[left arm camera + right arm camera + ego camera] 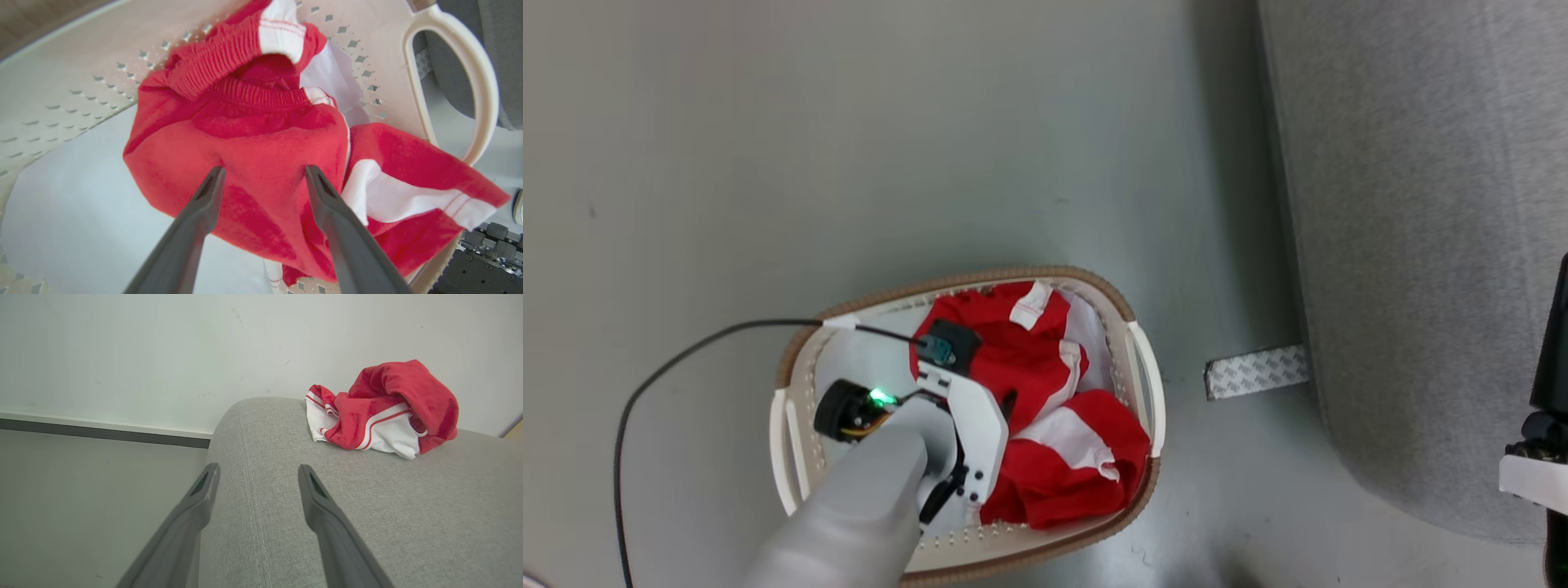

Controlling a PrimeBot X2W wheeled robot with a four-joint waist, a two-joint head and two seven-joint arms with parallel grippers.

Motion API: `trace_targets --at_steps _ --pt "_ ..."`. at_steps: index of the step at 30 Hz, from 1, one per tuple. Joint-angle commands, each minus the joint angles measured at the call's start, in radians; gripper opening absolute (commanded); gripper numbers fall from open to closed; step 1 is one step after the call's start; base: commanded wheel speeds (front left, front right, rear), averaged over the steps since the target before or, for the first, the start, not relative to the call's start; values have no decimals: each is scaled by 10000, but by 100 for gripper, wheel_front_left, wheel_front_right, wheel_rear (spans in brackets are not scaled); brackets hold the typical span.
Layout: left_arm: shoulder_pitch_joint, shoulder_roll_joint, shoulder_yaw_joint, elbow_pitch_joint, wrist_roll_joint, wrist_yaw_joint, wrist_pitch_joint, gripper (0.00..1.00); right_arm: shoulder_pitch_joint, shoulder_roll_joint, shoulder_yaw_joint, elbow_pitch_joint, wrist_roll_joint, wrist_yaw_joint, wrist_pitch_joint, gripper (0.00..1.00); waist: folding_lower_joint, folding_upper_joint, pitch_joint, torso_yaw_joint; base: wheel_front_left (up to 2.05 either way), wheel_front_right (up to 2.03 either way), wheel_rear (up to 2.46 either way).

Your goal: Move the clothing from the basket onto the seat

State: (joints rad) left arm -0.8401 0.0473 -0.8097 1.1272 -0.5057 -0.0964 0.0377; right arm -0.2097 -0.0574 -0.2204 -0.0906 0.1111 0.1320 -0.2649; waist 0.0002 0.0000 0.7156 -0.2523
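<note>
Red clothing [261,139] in basket [81,81] (left pincer [264,168] agape above)

Red-white clothing [1058,482] crumpled in cream basket [1013,273], another piece [388,404] on grey seat [408,518]

Looks like a room in a home: big grey sofa [1421,245], laundry basket [1013,272] with red clothes [1013,359] on a smooth grey floor [849,122], plain white wall [163,343] behind.
</note>
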Motion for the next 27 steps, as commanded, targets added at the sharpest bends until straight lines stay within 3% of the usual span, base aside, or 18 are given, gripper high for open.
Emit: trace_targets --at_steps 1,13,14,16,27 --pt "-276 59 -94 113 -110 -17 63 100 -244 -6 -14 -107 247 -25 8 100 -2 0 581 98 0 0 0" --pt "-1042 61 -1007 246 -418 62 198 100 -515 -279 -346 -864 734 -25 10 100 -2 0 1861 408 0 0 0" --pt "-1067 61 -1094 226 -446 103 126 89 -486 -309 -372 -911 759 -25 10 100 -2 0 1913 444 0 0 0" --pt "-1124 61 -1231 196 -503 209 -45 0 -408 -354 -426 -980 782 -25 8 100 -2 0 1980 519 0 0 0" --pt "-1009 57 -1567 -30 -1441 88 -917 0 -539 -489 -219 -735 684 -25 10 100 -2 0 1284 711 0 0 0"
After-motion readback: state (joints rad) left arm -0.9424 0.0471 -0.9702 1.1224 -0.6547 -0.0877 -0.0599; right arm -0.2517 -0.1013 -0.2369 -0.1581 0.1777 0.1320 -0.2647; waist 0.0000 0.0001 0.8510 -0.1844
